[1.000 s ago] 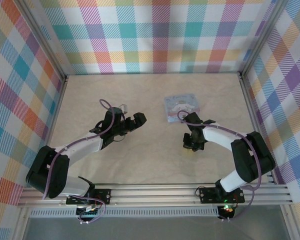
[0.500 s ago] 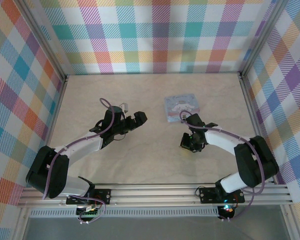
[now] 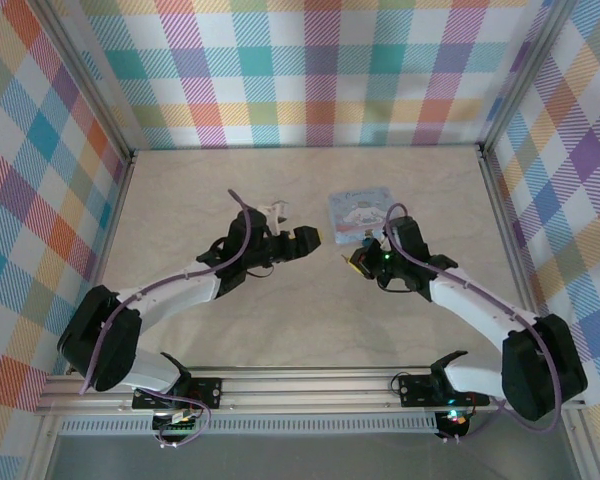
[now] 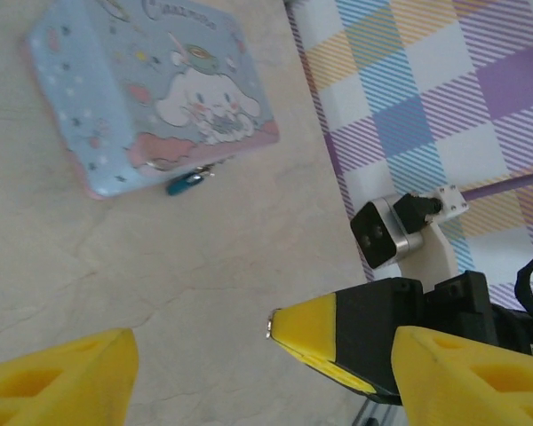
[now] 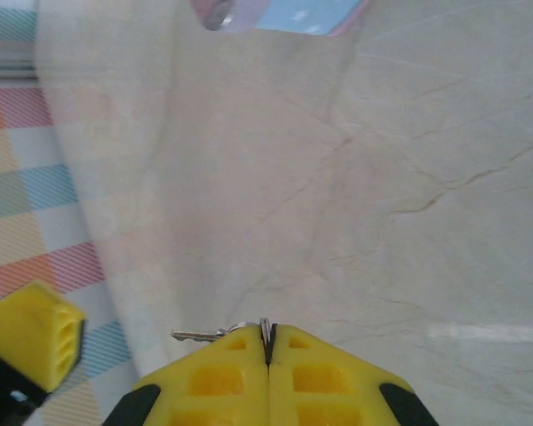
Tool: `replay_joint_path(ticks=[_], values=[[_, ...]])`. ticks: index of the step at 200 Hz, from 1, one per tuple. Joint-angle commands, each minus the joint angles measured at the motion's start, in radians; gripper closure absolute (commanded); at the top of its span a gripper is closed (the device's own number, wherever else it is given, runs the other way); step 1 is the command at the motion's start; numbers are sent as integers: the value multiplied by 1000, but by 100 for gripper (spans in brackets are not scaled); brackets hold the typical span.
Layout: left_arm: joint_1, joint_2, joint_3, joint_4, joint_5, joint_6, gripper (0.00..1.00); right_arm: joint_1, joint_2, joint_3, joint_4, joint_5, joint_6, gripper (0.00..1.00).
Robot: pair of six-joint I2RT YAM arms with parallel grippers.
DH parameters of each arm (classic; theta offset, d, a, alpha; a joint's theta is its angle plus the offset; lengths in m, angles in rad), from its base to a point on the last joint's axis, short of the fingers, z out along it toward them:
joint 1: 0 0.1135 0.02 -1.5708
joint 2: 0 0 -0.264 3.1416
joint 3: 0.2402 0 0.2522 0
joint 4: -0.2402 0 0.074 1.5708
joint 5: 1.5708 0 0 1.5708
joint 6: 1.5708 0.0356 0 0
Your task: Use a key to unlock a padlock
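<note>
Padlock lies tight beside the cartoon tin's 6 o'clock edge. Right gripper is clamped on the key, blade jutting toward 9 o'clock. Left gripper gapes, holding nothing. Best to pin the padlock body first, then bring the blade in squarely.

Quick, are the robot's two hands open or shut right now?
Left gripper: open, holding nothing.
Right gripper: shut on the key.
</note>
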Motion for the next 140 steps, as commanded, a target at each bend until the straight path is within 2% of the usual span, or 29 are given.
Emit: replay_joint_path(ticks=[1,75,140], values=[[-36,41,48,36,22,22,31,0,-30,17,45,-45,69,100],[-111,140,127,39,31,27,49,2,-47,12,77,-76,104,100],[-127,179,153,28,21,24,65,1,-56,12,91,-90,115,100]])
